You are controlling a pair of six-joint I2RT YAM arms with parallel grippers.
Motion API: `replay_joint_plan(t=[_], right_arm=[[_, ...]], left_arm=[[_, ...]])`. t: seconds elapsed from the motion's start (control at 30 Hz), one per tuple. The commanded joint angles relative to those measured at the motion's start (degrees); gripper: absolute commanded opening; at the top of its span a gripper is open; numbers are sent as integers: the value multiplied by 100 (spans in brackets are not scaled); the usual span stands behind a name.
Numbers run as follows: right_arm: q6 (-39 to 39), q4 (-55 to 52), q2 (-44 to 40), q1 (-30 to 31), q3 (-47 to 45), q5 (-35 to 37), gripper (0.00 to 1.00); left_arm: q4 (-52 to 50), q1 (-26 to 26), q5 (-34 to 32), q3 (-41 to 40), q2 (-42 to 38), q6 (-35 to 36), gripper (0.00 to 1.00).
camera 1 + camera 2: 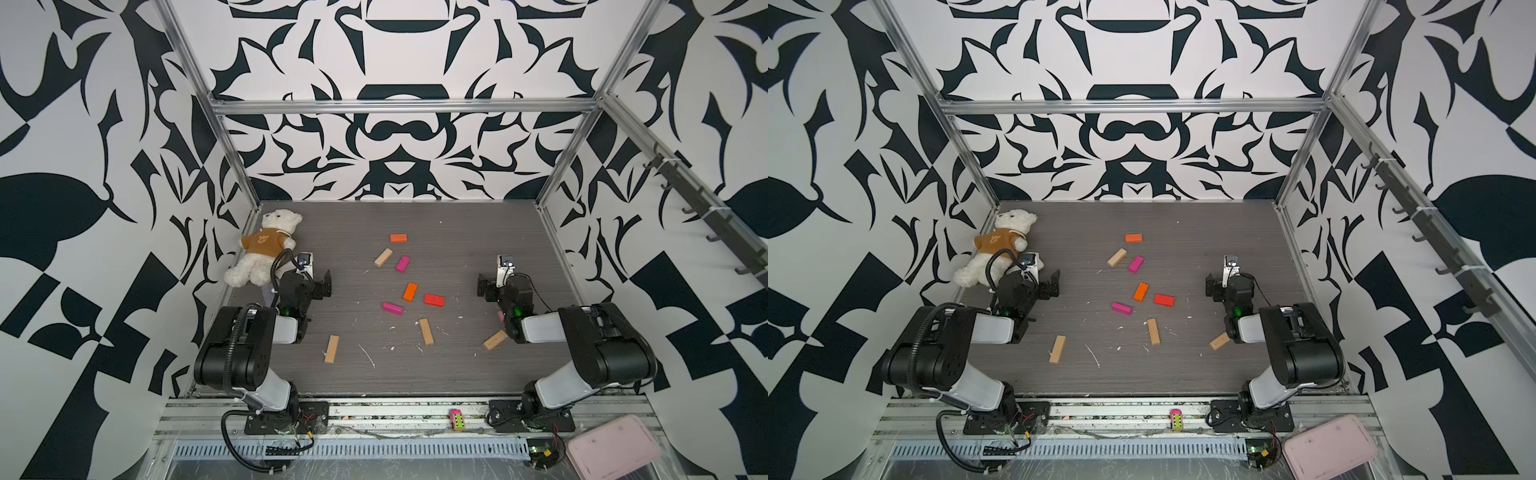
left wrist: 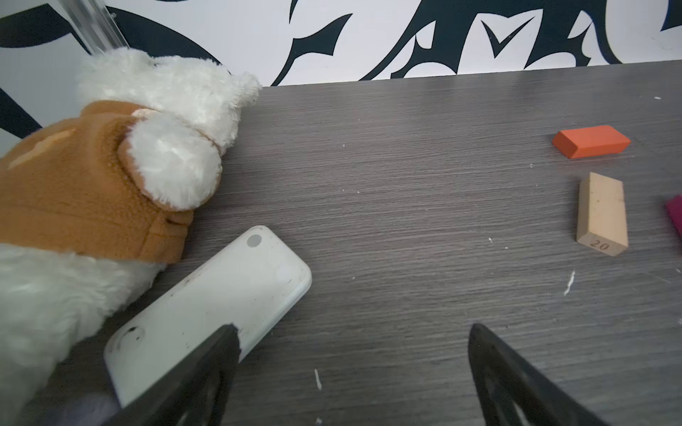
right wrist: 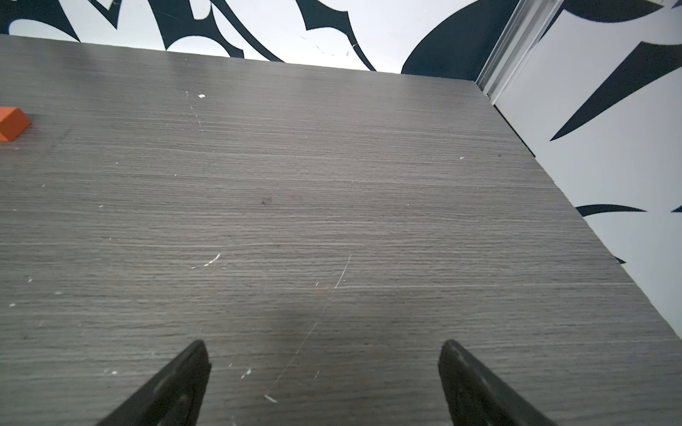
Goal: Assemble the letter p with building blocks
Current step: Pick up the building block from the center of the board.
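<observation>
Several building blocks lie scattered flat on the grey table (image 1: 457,241) between the arms. At the far side are an orange one (image 1: 398,238), a tan one (image 1: 383,257) and a magenta one (image 1: 402,264). An orange block (image 1: 410,292), a red one (image 1: 434,300) and a magenta one (image 1: 392,308) sit mid-table. Tan blocks (image 1: 426,331) (image 1: 331,349) (image 1: 495,340) lie nearer the front. My left gripper (image 1: 326,284) (image 2: 352,330) is open and empty at the left. My right gripper (image 1: 482,284) (image 3: 323,348) is open and empty over bare table at the right.
A white teddy bear (image 1: 266,249) in a brown shirt lies at the far left corner, beside my left arm. A white flat rounded object (image 2: 221,306) rests by the left fingers. A toy car (image 1: 456,419) and a pink tray (image 1: 613,446) sit on the front rail.
</observation>
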Motion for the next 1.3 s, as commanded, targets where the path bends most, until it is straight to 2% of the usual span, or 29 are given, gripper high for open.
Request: replay_joint_plan(t=[0.0,1.03,1.27], right_arm=[[-161,377,-88,6,-101,-266,100],[-210,244,-59,10,-13,-309,100],[6,59,-33,-27,110,150,99]], left_arm=[[133,-8,65,-28,-10,68,99],[-41,27,199,65,-4,94,99],[-169,170,405,114,-14,13,99]])
